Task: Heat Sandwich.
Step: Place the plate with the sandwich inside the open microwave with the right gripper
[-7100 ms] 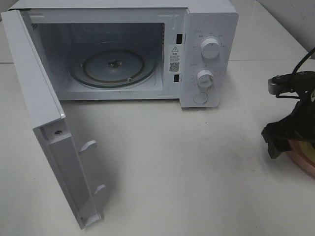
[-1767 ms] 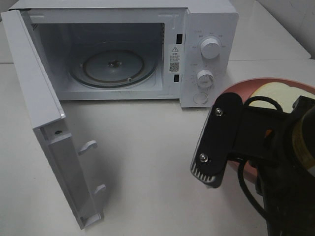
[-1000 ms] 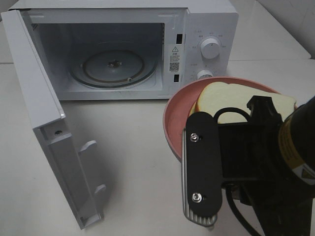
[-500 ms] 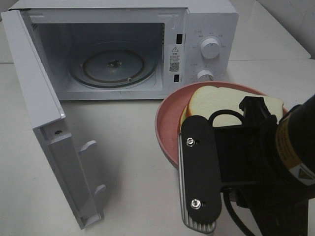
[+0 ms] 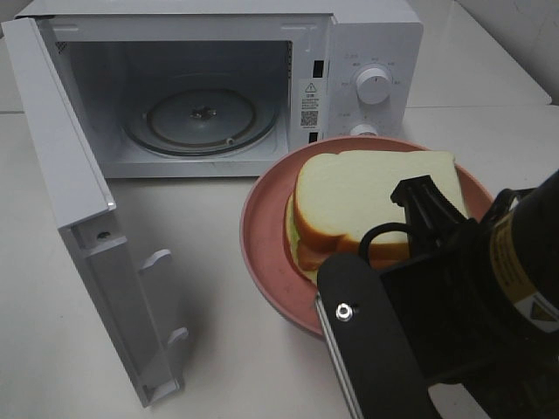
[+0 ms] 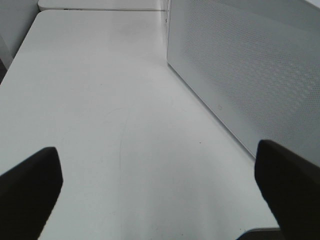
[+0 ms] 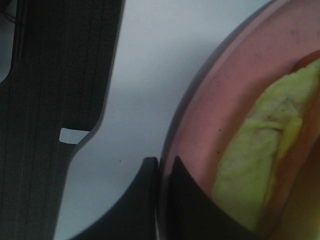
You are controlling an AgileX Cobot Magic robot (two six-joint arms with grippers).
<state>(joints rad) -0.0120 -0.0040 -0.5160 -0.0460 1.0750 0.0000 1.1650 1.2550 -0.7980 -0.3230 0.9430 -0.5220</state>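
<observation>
Right gripper (image 7: pixel 161 172) is clamped on the rim of the pink plate (image 5: pixel 262 218); in my wrist view the two dark fingertips pinch the edge, one on the outer side and one on the inner side of the rim. From the high camera I cannot see those fingertips, since the black body of the arm fills the lower right corner and covers the near side of the plate.

On the plate lies the sandwich (image 5: pixel 376 196), its white top slice with a tan crust facing up and pale green lettuce showing at the edge toward the open oven. The wrist view shows the same lettuce close to the pinched rim.

Behind the plate stands the microwave (image 5: pixel 367 35) on the white table (image 5: pixel 236 349). Its door (image 5: pixel 61 175) is swung wide to the left, and the glass turntable (image 5: pixel 201 118) inside is bare. The plate sits in front of the control panel, to the right of the cavity opening, and its far rim overlaps the lower knob (image 5: pixel 362 131); the upper knob (image 5: pixel 374 85) is in full view.

Left gripper (image 6: pixel 157 165) stands wide apart with nothing between its fingers, low over the table beside a perforated white panel (image 6: pixel 250 75).
</observation>
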